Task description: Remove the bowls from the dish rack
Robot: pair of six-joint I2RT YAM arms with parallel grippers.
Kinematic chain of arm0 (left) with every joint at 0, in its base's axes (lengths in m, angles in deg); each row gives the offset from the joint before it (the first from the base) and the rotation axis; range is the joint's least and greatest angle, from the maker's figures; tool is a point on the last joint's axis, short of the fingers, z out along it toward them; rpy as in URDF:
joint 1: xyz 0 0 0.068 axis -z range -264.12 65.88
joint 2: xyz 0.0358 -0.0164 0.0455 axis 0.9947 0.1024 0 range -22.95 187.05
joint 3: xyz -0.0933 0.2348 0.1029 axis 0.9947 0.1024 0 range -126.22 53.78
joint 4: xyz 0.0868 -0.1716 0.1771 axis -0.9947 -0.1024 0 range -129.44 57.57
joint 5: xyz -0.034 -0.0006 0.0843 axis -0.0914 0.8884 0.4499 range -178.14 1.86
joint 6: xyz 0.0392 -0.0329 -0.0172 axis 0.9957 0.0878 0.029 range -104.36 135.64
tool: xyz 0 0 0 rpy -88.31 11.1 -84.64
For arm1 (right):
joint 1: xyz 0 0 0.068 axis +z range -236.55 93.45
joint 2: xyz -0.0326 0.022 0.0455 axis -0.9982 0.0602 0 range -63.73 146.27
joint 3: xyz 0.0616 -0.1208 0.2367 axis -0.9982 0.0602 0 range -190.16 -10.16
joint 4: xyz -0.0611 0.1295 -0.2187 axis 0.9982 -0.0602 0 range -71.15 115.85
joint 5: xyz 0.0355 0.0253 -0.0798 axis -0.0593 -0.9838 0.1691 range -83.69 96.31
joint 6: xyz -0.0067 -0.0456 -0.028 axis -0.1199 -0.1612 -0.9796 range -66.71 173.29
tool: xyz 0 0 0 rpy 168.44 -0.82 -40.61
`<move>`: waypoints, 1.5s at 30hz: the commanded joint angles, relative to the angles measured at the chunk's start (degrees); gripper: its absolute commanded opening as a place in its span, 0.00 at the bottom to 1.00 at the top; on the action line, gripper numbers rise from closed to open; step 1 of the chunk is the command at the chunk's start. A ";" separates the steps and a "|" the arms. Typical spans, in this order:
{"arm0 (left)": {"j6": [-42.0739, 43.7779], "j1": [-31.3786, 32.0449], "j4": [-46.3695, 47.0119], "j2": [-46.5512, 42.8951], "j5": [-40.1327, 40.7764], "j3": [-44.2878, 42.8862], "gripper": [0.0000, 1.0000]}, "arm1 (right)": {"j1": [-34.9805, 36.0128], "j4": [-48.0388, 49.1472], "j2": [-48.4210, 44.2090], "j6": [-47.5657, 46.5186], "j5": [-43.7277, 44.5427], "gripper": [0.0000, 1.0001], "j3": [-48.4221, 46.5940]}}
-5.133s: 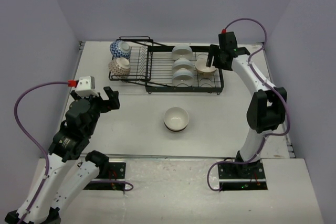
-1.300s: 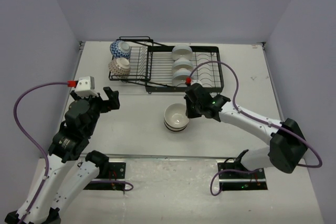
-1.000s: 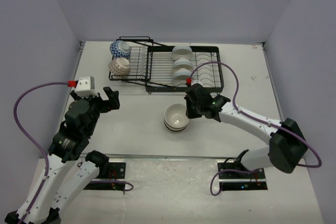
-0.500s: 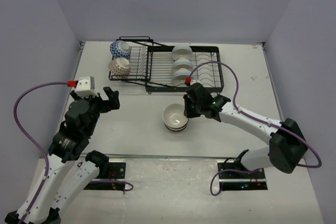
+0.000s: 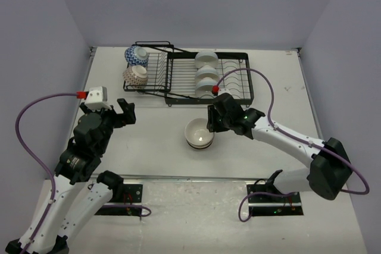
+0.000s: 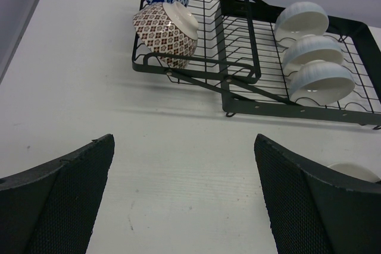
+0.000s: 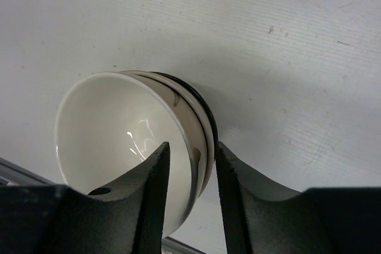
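Note:
The black wire dish rack (image 5: pixel 236 81) stands at the back of the table. Three white bowls (image 5: pixel 206 73) stand in its framed section, and a blue-and-white bowl (image 5: pixel 136 55) and a brown patterned bowl (image 5: pixel 136 75) sit in its angled section. Two cream bowls are stacked (image 5: pixel 199 134) upright on the table in front of the rack. My right gripper (image 7: pixel 190 147) is open and straddles the stack's right rim, one finger inside the top bowl (image 7: pixel 113 123) and one outside, with small gaps. My left gripper (image 6: pixel 184 141) hangs wide open over bare table at the left, holding nothing.
The rack (image 6: pixel 238 46) lies ahead of the left gripper, its patterned bowl (image 6: pixel 165 28) nearest. The right arm's purple cable (image 5: pixel 262 81) arcs over the rack's right end. Walls close the table at the left, back and right.
The right gripper carried a cream bowl from the rack's right end and set it into the bowl on the table. Over the last second its jaws parted from the rim. The left arm stayed still.

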 commanded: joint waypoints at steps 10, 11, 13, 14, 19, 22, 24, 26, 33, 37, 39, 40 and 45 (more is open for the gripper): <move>1.20 -0.28 1.96 0.21 -0.86 0.10 1.00 | -0.77 -1.66 -4.19 -0.59 3.90 0.24 -0.89; 1.20 -0.28 1.96 0.21 -0.87 0.10 1.00 | -0.85 -1.66 -4.02 -0.59 3.63 0.20 -0.98; 1.20 -0.28 1.96 0.21 -0.87 0.10 1.00 | -0.77 -1.66 -3.24 -0.76 3.37 0.17 -1.07; 1.20 -0.28 2.05 0.21 -0.87 0.10 1.00 | -0.77 -1.66 -2.97 -0.77 3.37 0.15 -1.07; 1.20 -0.28 2.05 0.39 -0.87 0.10 1.00 | -0.85 -1.75 -1.82 -0.68 2.84 0.13 -1.07; 1.20 -0.28 2.05 0.39 -0.95 0.10 1.00 | -0.77 -1.75 -2.52 -0.68 3.19 0.17 -0.98; 1.20 -0.28 2.14 0.39 -0.87 0.10 1.00 | -0.85 -1.75 -3.14 -0.76 3.10 0.18 -1.15; 1.20 -0.28 2.05 0.39 -0.78 0.10 1.00 | -0.94 -1.66 -3.23 -1.03 2.49 0.17 -1.33; 1.20 -0.28 2.05 0.30 -0.78 0.18 1.00 | -1.91 -0.08 -2.00 -1.29 -0.76 0.07 -0.54; 1.20 -0.28 2.05 0.30 -0.87 0.10 1.00 | -1.91 -0.08 -2.78 -0.85 0.11 0.14 -0.45; 1.20 -0.28 1.96 0.39 -0.87 0.18 1.00 | -2.69 -0.34 -4.45 -0.85 1.25 0.20 -0.62; 1.29 -0.28 1.96 0.39 -0.78 0.18 1.00 | -3.31 -0.87 -4.98 -0.94 1.43 0.21 -0.80; 1.29 -0.28 1.96 0.47 -0.78 0.18 1.00 | -8.66 -1.84 -8.06 -1.99 1.43 0.34 -2.38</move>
